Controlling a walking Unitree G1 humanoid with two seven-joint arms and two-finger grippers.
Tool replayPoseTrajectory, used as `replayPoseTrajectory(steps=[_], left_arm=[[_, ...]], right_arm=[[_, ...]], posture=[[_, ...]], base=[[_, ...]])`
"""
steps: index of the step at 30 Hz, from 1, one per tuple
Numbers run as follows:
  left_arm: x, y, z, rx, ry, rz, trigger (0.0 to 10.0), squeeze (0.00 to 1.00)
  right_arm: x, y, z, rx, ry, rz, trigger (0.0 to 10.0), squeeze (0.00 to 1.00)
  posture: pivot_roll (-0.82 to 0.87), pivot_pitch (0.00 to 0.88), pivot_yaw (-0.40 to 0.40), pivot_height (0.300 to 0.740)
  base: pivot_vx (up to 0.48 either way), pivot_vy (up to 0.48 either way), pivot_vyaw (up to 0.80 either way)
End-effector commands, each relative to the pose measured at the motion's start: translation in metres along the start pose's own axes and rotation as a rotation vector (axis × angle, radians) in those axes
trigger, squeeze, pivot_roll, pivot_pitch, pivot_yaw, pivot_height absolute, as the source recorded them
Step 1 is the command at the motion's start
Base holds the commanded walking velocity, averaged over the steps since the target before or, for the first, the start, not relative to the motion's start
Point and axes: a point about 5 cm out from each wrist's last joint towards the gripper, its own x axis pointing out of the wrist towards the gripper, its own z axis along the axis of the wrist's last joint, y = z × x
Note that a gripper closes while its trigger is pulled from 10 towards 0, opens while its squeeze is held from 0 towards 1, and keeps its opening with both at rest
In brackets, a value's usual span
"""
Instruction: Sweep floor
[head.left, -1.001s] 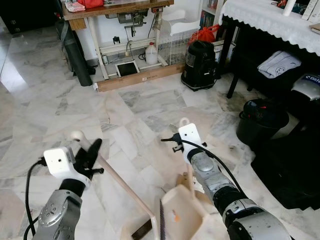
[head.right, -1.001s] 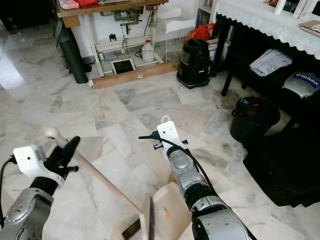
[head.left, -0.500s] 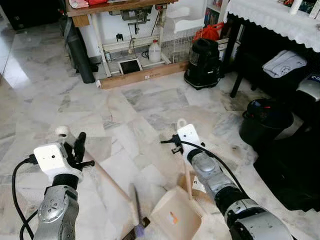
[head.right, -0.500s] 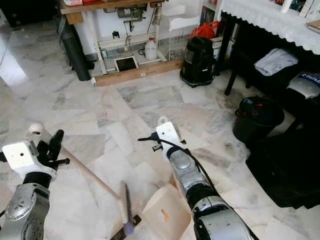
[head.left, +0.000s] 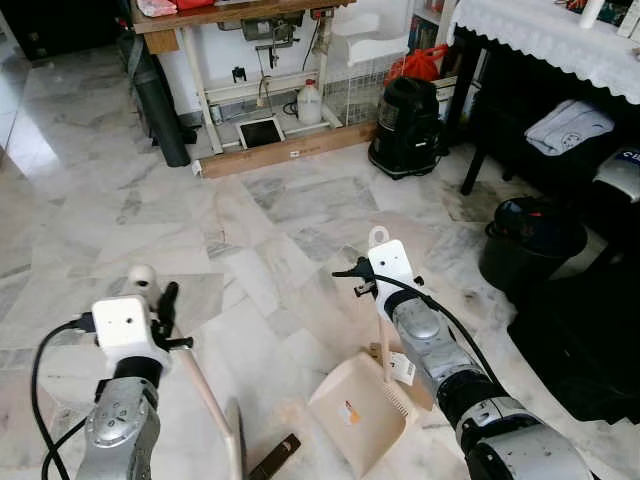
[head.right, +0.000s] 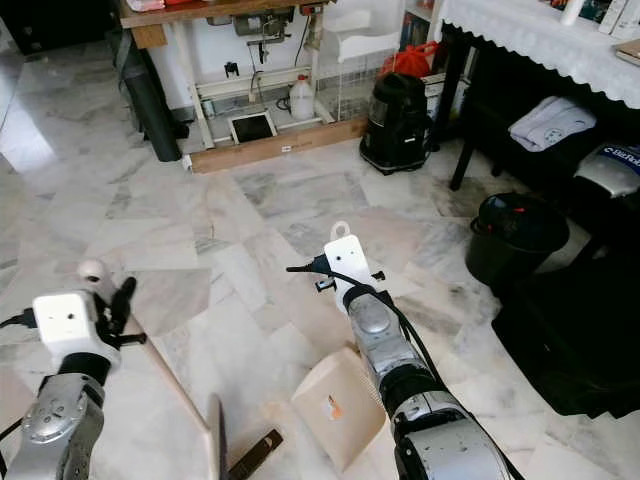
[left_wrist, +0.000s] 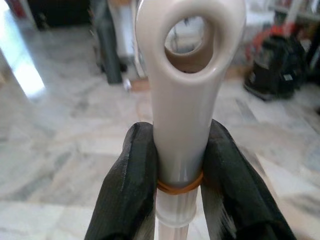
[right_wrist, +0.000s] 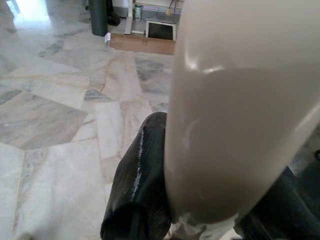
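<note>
Sweeping with broom in my left pincer (left_wrist: 177, 165), dustpan in my right pincer (right_wrist: 200, 210).

Left pincer pinching the pale broom handle (head.left: 200, 385) just under its ring end, rubber band at the fingertips. Right pincer pinching the dustpan's upright handle (head.left: 384, 360). Since half a second ago the brush head (head.left: 234, 445) has swung back toward me, away from the beige dustpan (head.left: 360, 415), now apart on the marble floor (head.left: 280, 210); judge another stroke toward the pan is due. Dark strip (head.left: 273, 456) lies near the pan's mouth.
</note>
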Motion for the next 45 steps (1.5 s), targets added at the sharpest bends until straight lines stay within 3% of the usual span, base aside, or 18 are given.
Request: replayPoseTrajectory(steps=[1,4,8,20,25,28,32,39,44,45], left_arm=[[-0.001,0.0,-0.006,-0.005,0.033,-0.019,10.0,0.0],[-0.003,-0.002,-0.014,-0.008,0.079,-0.056,10.0,0.0],[-0.01,-0.011,-0.023,-0.041,0.175,-0.205,10.0,0.0],[-0.021,-0.02,-0.003,-0.169,0.146,-0.411,10.0,0.0],[-0.02,-0.023,0.003,-0.186,0.13,-0.431,10.0,0.0],[-0.015,-0.019,0.007,-0.163,0.088,-0.369,10.0,0.0],[-0.011,-0.005,0.024,-0.182,-0.038,-0.202,10.0,0.0],[-0.012,0.02,0.035,-0.163,-0.156,0.07,10.0,0.0],[-0.016,0.026,0.034,-0.044,-0.188,0.182,10.0,0.0],[-0.018,0.024,0.034,-0.041,-0.209,0.213,10.0,0.0]], right_arm=[[0.001,-0.003,0.01,-0.006,-0.048,-0.01,10.0,0.0],[0.001,-0.005,0.009,-0.007,-0.041,-0.015,10.0,0.0],[0.001,-0.004,0.009,-0.008,-0.037,-0.014,10.0,0.0],[0.002,0.0,0.007,-0.016,-0.018,0.004,10.0,0.0],[0.002,0.0,0.007,-0.02,-0.014,0.006,10.0,0.0],[0.002,0.0,0.006,-0.022,-0.011,0.004,10.0,0.0],[0.002,-0.002,0.007,-0.021,-0.013,-0.004,10.0,0.0],[0.002,-0.002,0.008,-0.013,-0.024,-0.01,10.0,0.0],[0.001,-0.006,0.017,0.017,-0.094,-0.039,10.0,0.0],[0.0,-0.01,0.024,0.063,-0.154,-0.06,10.0,0.0]], posture=[[-0.18,0.076,0.04,0.74],[-0.18,0.076,0.04,0.74],[-0.18,0.076,0.04,0.74],[-0.17,0.076,0.039,0.74],[-0.17,0.077,0.04,0.74],[-0.17,0.077,0.04,0.74],[-0.17,0.077,0.041,0.74],[-0.17,0.076,0.042,0.74],[-0.17,0.074,0.042,0.74],[-0.17,0.071,0.044,0.74]], base=[[0.0,0.0,0.0],[0.0,0.0,0.0],[0.0,0.0,0.0],[0.0,0.0,0.0],[0.0,0.0,0.0],[0.0,0.0,0.0],[0.0,0.0,0.0],[0.0,0.0,0.0],[0.0,0.0,0.0],[0.0,0.0,0.0]])
